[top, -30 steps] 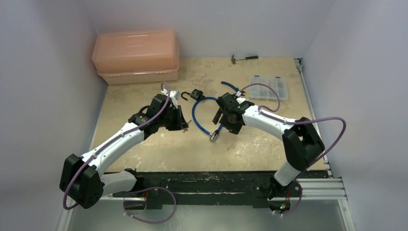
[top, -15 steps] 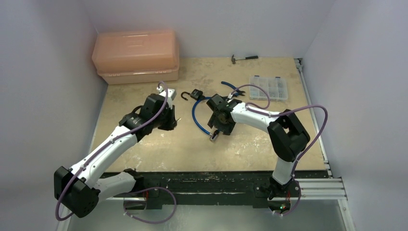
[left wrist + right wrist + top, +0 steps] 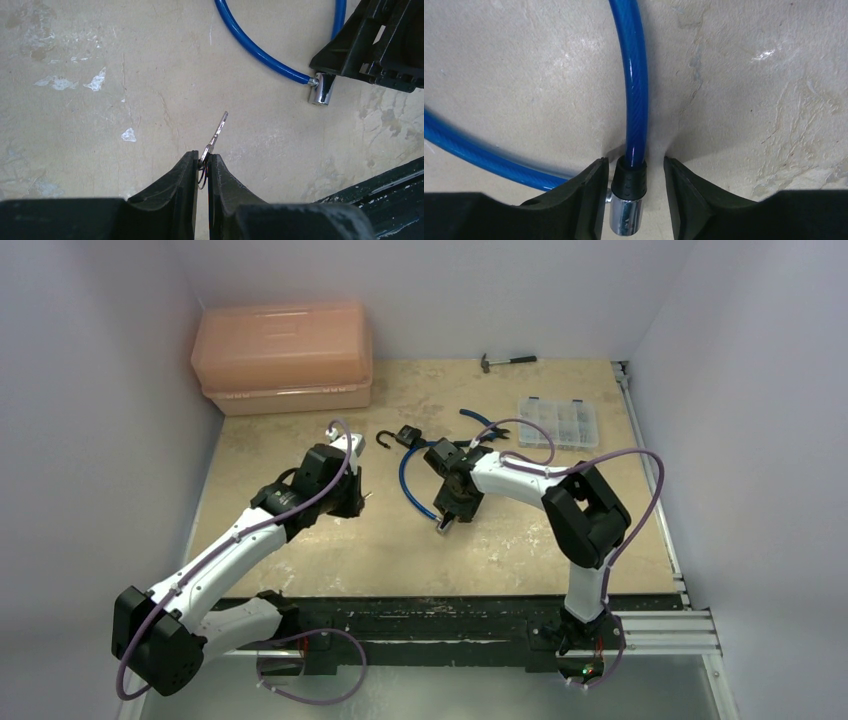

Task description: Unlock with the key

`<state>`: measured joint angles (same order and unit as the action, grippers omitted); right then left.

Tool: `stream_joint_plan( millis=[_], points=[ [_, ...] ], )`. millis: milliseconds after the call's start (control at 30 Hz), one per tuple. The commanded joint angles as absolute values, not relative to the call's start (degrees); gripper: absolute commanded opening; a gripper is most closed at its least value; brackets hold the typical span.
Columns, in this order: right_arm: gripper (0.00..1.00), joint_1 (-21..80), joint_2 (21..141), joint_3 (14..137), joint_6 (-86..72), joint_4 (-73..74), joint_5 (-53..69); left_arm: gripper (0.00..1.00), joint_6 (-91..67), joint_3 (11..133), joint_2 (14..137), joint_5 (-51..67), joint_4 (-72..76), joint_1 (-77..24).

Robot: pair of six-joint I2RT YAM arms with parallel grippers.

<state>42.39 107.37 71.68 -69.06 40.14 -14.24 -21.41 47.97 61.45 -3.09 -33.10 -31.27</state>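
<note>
My left gripper is shut on the key. Its silver blade sticks out past the fingertips, and its head and a thin ring sit pinched between them, above the table. In the top view the left gripper hovers left of the blue cable. My right gripper is open, low over the table, with its fingers on either side of the cable's black collar and chrome end. A small black block lies at the cable's far end, apart from both grippers.
A black hook lies left of the small black block. An orange toolbox stands at the back left, a hammer at the back, and a clear parts organiser at the right. The table's dark front rail runs close by.
My right gripper has swung left and down to straddle the cable's chrome end. My left gripper has drawn back to the left with the key still in it.
</note>
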Motion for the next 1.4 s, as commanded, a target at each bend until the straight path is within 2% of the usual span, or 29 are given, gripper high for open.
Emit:
stream_joint_plan(
  millis=[0, 133, 200, 300, 700, 1067, 1367],
  points=[
    [0.49, 42.71, 107.78, 74.54, -70.76, 42.12, -15.86, 0.0, -20.39, 47.75, 60.43, -2.87, -30.41, -31.35],
    [0.35, 42.74, 108.15, 74.79, -70.66, 41.93, -15.58, 0.0, -20.48, 47.47, 59.77, -2.77, -30.2, -31.35],
    [0.24, 42.76, 108.15, 74.79, -70.62, 41.8, -15.5, 0.0, -20.48, 47.46, 59.77, -2.79, -30.23, -31.33],
    [0.0, 42.76, 107.69, 74.46, -70.36, 40.65, -14.44, 0.0, -20.48, 47.44, 59.77, -2.86, -30.19, -31.31],
    [0.0, 42.71, 98.27, 68.53, -73.8, 36.23, -13.81, 0.0, -19.83, 47.18, 58.24, 0.38, -29.2, -31.37],
    [0.0, 42.65, 86.31, 56.24, -82.07, 34.01, -17.39, 0.0, -22.69, 46.59, 61.24, 12.11, -26.31, -31.35],
    [0.0, 41.33, 78.25, 45.89, -89.11, 31.28, -16.02, 0.0, -31.34, 42.55, 64.65, 22.59, -17.43, -33.04]
  ],
)
